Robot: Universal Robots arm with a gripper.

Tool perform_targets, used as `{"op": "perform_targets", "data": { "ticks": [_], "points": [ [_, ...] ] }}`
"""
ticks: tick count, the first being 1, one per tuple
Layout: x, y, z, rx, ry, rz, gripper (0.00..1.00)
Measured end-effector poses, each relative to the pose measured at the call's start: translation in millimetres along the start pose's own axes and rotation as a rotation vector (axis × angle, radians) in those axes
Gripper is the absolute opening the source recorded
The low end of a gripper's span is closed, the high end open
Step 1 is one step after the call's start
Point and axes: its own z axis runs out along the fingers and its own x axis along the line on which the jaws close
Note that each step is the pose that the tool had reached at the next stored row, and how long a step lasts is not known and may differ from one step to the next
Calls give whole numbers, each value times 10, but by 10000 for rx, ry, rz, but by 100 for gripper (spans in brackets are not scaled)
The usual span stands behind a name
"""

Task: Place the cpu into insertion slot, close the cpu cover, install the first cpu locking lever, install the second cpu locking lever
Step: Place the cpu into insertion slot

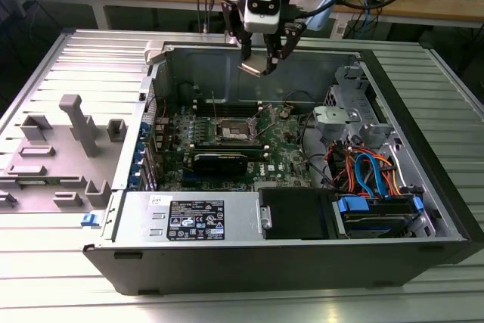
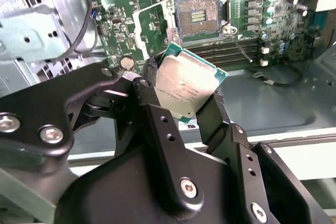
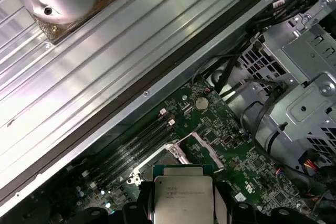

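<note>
My gripper [image 1: 262, 60] hangs above the open computer case, over its back wall, shut on the cpu [image 1: 253, 68]. In both wrist views the silver-topped cpu [image 2: 186, 85] [image 3: 182, 198] sits tilted between the black fingers [image 2: 149, 98], which grip its two opposite edges. The insertion slot [image 2: 198, 17] lies bare and dark on the green motherboard [image 1: 283, 156], below and ahead of the chip, apart from it. The silvery cpu cover [image 2: 140, 27] stands swung open beside the slot. A thin lever [image 1: 214, 105] sticks up next to the insertion slot [image 1: 231, 131].
Long black memory slots [image 2: 231, 51] run beside the socket. A black card [image 1: 219, 161] sits in front of it. The power supply [image 1: 189, 221] and a drive bay with blue and orange cables [image 1: 370, 179] fill the case front. A grey fixture [image 1: 72, 141] stands at the exterior view's left.
</note>
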Motion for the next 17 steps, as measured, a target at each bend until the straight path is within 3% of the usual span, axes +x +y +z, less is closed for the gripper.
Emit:
{"op": "perform_targets", "data": {
  "ticks": [9, 17],
  "points": [
    [-1, -5, 63, -20, -127, 1522, 55],
    [13, -30, 80, -23, -143, 1710, 55]
  ]
}}
